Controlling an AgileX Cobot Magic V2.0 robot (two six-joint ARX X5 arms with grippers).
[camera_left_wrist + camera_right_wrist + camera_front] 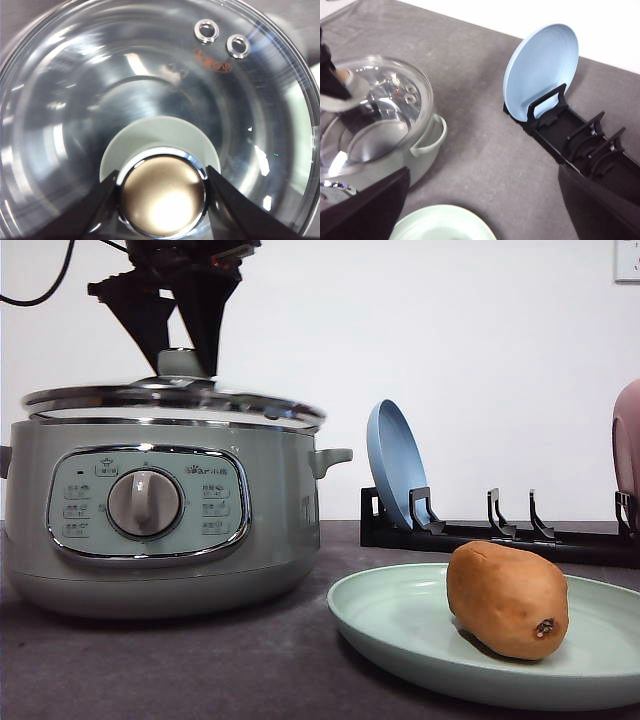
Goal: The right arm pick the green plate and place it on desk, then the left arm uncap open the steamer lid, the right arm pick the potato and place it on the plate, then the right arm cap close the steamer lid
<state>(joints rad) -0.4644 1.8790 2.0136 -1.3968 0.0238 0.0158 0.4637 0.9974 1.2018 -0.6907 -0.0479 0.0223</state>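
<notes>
The potato (508, 599) is lying on the green plate (400, 625), which sits flat on the desk (200, 670) near its front edge, just beside the steamer (160, 520). Its long axis runs roughly across the plate and tips a little toward the front, with the end carrying the small dark spot pointing forward and down. Smooth orange-brown skin, egg shape; the plate is matte, pale and shallow with a low rim.

The left gripper (162, 192) has its two black jaws clamped on the steamer lid (75, 100) knob, one jaw on each side (the knob top looks like shiny brass in a chrome ring). The lid is clear glass with a steel rim and two small vent holes, and it's over the pot.

The right gripper (480, 220) hovers above the desk, jaws spread wide apart. A blue plate (397, 465) stands upright in the black rack (520, 535) toward the back.
</notes>
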